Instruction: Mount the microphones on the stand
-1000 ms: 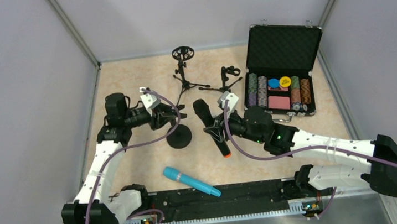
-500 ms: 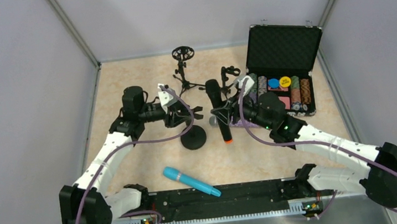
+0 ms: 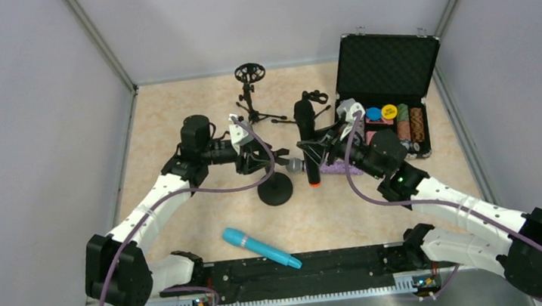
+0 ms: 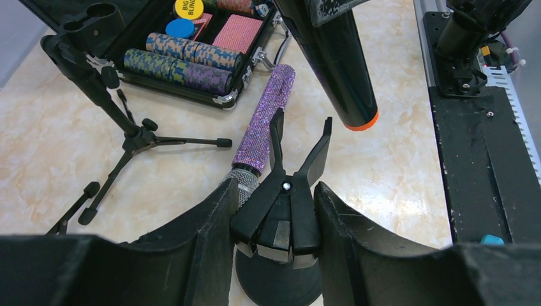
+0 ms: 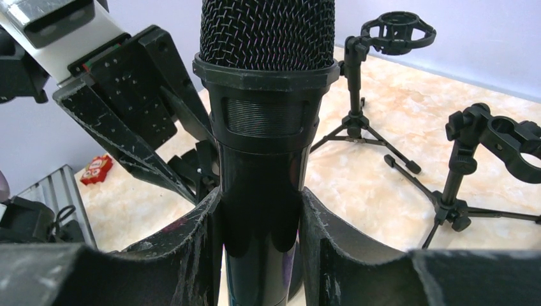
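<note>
Where the overhead camera looks down, you have a beige marbled tabletop (image 3: 173, 121) boxed by plain grey walls (image 3: 276, 16) on three sides. Count: three microphones, three stands, one open chip case (image 3: 387, 57).
- The cyan microphone (image 3: 260, 247) lies alone near the table's near edge.
- The purple glitter microphone (image 3: 334, 167) lies flat between the round-base stand (image 3: 276, 192) and the case.
- The black microphone (image 3: 307, 138) is roughly upright, grille up, in your right gripper (image 3: 319, 152).
- The other stands are a shock-mount tripod (image 3: 250, 87) and a clip tripod (image 3: 314, 103).

Left wrist: your left gripper (image 4: 275, 188) straddles the round-base stand's forked clip (image 4: 316, 159). Its fingers sit close on both sides, but I cannot tell whether they pinch it. The black microphone's orange ring (image 4: 362, 122) hangs just beyond the clip, not in it.

Right wrist: both fingers are clamped against the black body just below the grille.
</note>
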`<action>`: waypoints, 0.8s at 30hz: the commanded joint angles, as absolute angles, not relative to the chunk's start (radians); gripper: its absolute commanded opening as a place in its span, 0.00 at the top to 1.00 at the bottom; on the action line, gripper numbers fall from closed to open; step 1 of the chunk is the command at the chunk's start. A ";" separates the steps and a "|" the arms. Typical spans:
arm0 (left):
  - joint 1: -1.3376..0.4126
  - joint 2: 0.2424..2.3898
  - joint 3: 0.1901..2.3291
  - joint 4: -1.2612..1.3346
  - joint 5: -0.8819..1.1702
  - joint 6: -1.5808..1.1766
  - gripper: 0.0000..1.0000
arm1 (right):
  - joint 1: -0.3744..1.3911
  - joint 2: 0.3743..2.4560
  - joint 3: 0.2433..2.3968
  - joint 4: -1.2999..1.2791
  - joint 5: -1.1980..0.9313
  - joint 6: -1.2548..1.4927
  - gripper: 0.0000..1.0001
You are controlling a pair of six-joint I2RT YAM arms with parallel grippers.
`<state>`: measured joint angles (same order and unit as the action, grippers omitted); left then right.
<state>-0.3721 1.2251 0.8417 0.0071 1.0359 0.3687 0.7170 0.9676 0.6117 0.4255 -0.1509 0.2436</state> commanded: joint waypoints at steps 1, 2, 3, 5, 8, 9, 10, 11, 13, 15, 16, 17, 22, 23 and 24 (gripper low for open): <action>-0.376 1.213 0.899 0.056 1.056 0.403 0.50 | 0.706 0.930 0.604 0.547 -0.147 0.217 1.00; -0.378 1.208 0.894 0.055 1.052 0.408 0.43 | 0.705 0.927 0.601 0.548 -0.146 0.217 1.00; -0.378 1.204 0.890 0.055 1.049 0.415 0.37 | 0.705 0.927 0.602 0.546 -0.147 0.217 1.00; -0.384 1.197 0.884 0.055 1.041 0.425 0.29 | 0.706 0.923 0.600 0.543 -0.149 0.214 1.00; -0.389 1.191 0.888 0.055 1.031 0.426 0.22 | 0.705 0.913 0.592 0.553 -0.149 0.206 1.00; -0.390 1.188 0.894 0.055 1.031 0.423 0.21 | 0.706 0.909 0.587 0.558 -0.150 0.205 1.00; -0.390 1.187 0.901 0.055 1.030 0.420 0.20 | 0.706 0.905 0.584 0.568 -0.152 0.205 1.00; -0.391 1.186 0.911 0.054 1.031 0.419 0.19 | 0.705 0.905 0.581 0.575 -0.157 0.205 1.00; -0.391 1.181 0.934 0.054 1.028 0.420 0.18 | 0.707 0.907 0.579 0.592 -0.171 0.205 1.00; -0.391 1.175 0.962 0.057 1.017 0.425 0.17 | 0.707 0.913 0.579 0.616 -0.198 0.206 1.00; -0.393 1.172 0.976 0.061 1.004 0.425 0.17 | 0.706 0.916 0.579 0.633 -0.216 0.204 1.00; -0.393 1.168 0.989 0.066 0.997 0.423 0.17 | 0.705 0.920 0.576 0.654 -0.239 0.201 1.00; -0.392 1.162 1.013 0.066 1.016 0.455 0.17 | 0.706 0.966 0.566 0.798 -0.355 0.190 1.00; -0.391 1.166 1.011 0.058 1.025 0.460 0.17 | 0.705 0.979 0.568 0.822 -0.376 0.190 1.00; -0.391 1.167 1.006 0.050 1.036 0.465 0.17 | 0.706 0.992 0.571 0.840 -0.394 0.189 1.00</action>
